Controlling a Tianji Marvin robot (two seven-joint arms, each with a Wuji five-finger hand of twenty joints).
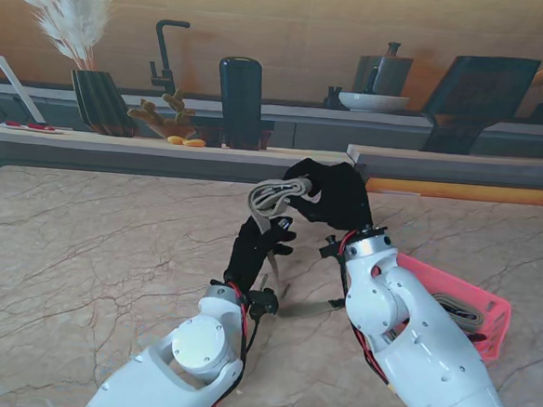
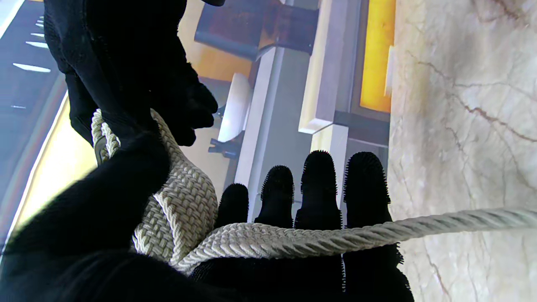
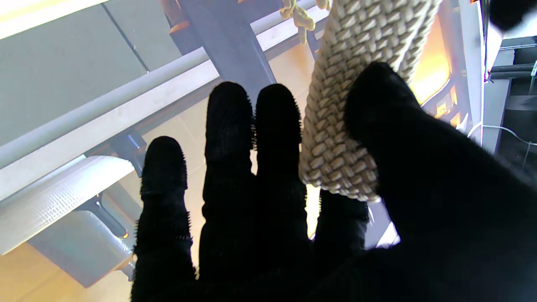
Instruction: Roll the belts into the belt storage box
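Gripping 1 braided belt, left hand, right hand, 1 red box.

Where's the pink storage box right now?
In the stand's view the pink slatted storage box sits on the marble table at the right, partly hidden behind the white right forearm, with a rolled belt inside.

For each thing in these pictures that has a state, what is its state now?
Woven belt: partly rolled, held off the table, tail hanging.
Right hand: shut on the belt's coil.
Left hand: belt tail across its extended fingers.
Red storage box: on the table at right, one rolled belt inside.
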